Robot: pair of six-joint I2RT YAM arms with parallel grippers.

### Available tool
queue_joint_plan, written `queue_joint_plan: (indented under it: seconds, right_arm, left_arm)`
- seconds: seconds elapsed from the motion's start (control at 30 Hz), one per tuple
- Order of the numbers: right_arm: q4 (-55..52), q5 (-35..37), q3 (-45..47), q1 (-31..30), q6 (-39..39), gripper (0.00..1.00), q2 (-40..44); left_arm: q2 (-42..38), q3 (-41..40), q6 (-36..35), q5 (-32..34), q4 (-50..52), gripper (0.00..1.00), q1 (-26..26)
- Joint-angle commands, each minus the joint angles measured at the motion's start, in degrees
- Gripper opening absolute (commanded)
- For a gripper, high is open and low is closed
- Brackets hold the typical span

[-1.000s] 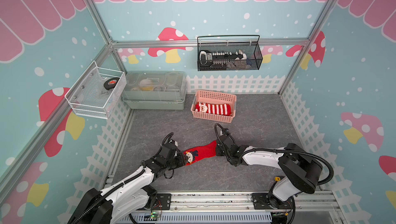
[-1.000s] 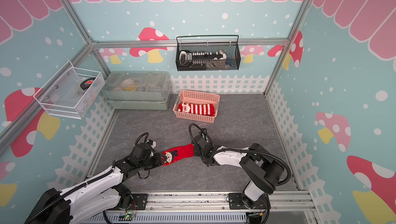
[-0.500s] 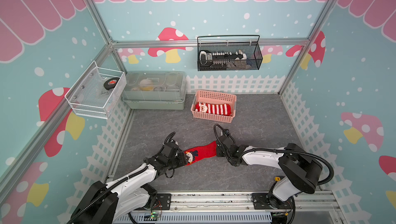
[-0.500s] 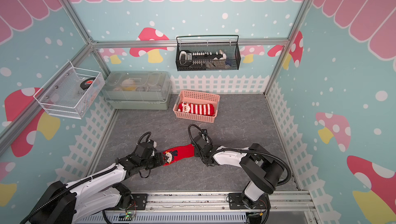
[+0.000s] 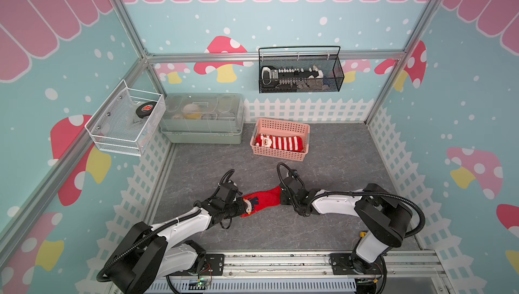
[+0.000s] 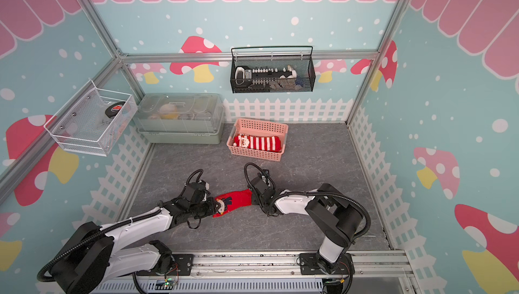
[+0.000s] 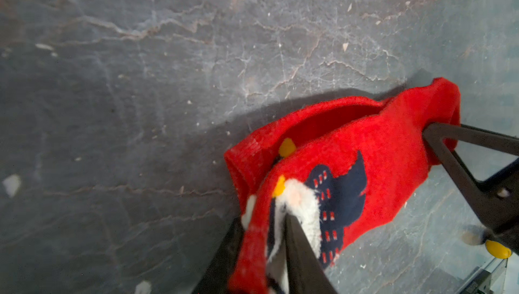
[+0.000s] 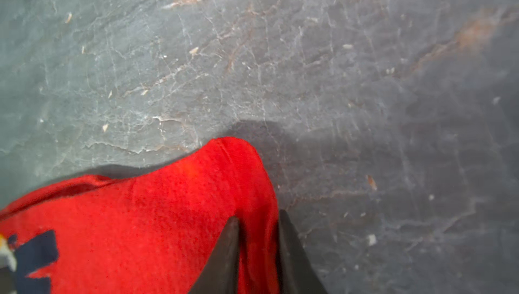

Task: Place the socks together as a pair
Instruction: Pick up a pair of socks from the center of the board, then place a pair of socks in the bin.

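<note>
One pink basket [image 5: 280,123] at the back holds a striped sock [image 5: 283,143], and one red sock [image 5: 265,200] is stretched low at the grey floor [image 5: 337,171], my left gripper [image 5: 245,207] closing on its picture end and my right gripper [image 5: 280,194] on its plain end. I think the pair is not made yet. Bare floor lies all around, the basket well apart.

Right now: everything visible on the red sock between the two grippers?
Fuzzy red knit sock, stretched slantwise over the grey stone-look floor; contact with it unclear. One end shows a white-bearded figure in navy with small red dashes, between the fingers of the closing left gripper; the plain red end is between the fingers of the closing right gripper. A fold gapes along one edge.
</note>
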State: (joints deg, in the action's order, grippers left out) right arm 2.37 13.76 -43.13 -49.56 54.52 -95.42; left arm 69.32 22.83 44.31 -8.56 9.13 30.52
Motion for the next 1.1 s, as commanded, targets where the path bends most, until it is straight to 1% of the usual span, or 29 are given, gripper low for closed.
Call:
queue_joint_plan:
  seconds: [0.0, 0.03, 0.07, 0.1, 0.23, 0.3, 0.4, 0.5, 0.6, 0.7, 0.83, 0.97, 1.07]
  right_arm:
    - [-0.40, 0.17, 2.33, -0.32, 1.95, 0.08, 2.62]
    - [-0.28, 0.50, 2.86, -0.36, 1.62, 0.05, 4.28]
    - [-0.23, 1.05, 3.43, -0.45, 1.18, 0.02, 6.27]
    - [-0.26, 1.59, 4.06, -0.53, 0.74, 0.00, 8.48]
    - [0.90, 3.68, 6.01, -0.62, -1.80, 0.00, 17.19]
    - [0.29, 6.82, 5.73, -0.62, -3.34, 0.00, 20.83]
    - [-0.67, 12.85, 3.71, -0.06, -6.95, 0.00, 24.04]
    - [-0.93, 15.29, 0.22, 2.51, -10.30, 0.00, 24.71]
    - [1.36, 14.77, -3.21, 6.90, -13.05, 0.00, 22.96]
    - [4.40, 13.19, -6.76, 11.46, -15.10, 0.00, 19.18]
    - [9.22, 9.43, -11.82, 16.47, -15.85, 0.00, 10.95]
    - [10.49, 7.22, -18.03, 19.97, -15.94, 0.00, 1.83]
    - [12.62, 6.68, -21.65, 22.01, -16.30, 0.00, -3.67]
  left_arm:
    - [0.17, 2.57, -1.48, 1.08, 2.74, 0.13, 0.31]
    - [-0.16, 3.17, -1.83, 0.96, 3.39, 0.08, 0.29]
    - [-0.66, 4.07, -2.25, 0.81, 4.23, 0.00, 0.25]
    - [-1.21, 5.09, -2.76, 0.63, 5.34, 0.00, 0.31]
    - [-3.06, 10.09, -4.65, -0.05, 8.47, 0.00, 0.63]
    - [-2.44, 14.41, -7.27, 0.78, 10.16, 0.00, 0.76]
    - [2.03, 23.86, -11.49, 2.88, 14.65, 0.00, 0.72]
    - [8.48, 33.75, -14.38, 4.24, 16.55, 0.00, 0.64]
    - [16.33, 44.86, -17.10, 4.25, 18.43, 0.00, 0.16]
    - [24.17, 55.02, -20.21, 5.36, 20.50, 0.00, -0.50]
    - [35.45, 69.48, -23.44, 8.47, 25.06, 0.00, -2.48]
    - [45.06, 81.60, -25.61, 6.78, 28.24, 0.00, -4.15]
    - [50.89, 89.08, -27.40, 7.34, 29.78, 0.00, -4.83]
